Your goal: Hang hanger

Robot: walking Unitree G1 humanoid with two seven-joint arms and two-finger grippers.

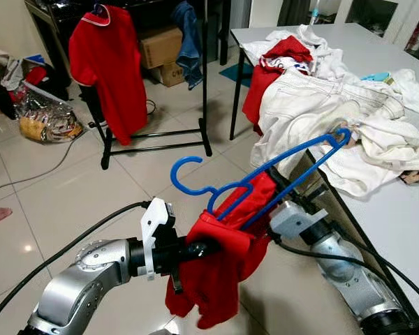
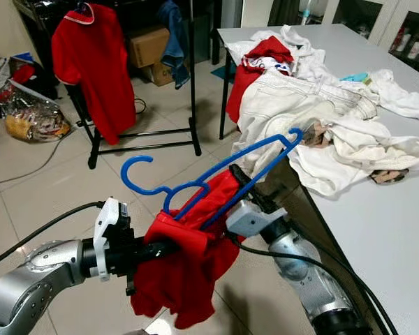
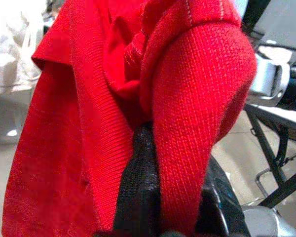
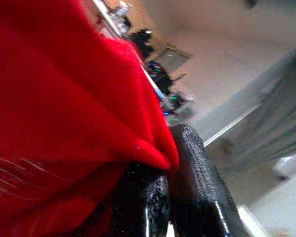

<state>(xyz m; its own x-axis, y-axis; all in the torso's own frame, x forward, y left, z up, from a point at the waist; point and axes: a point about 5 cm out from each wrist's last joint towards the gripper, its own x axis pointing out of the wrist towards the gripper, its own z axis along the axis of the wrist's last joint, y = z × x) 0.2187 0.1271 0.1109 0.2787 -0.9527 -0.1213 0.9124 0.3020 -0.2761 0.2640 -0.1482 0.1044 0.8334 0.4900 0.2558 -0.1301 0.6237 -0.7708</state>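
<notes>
Blue hanger [image 1: 265, 178] tilted, hook lower-left, toward rack [image 1: 204, 84].

arms: silver [image 1: 84, 276] | wrist mounts: white [image 1: 156, 227] | cables: black | gripper fingers [image 3: 140, 197]: black

Head views are evenly lit and sharp. A glare spot is seen on the floor tiles [image 1: 28, 247]. The right wrist background is blurred; red fabric [image 3: 89, 123] is rendered close and also soft.
</notes>
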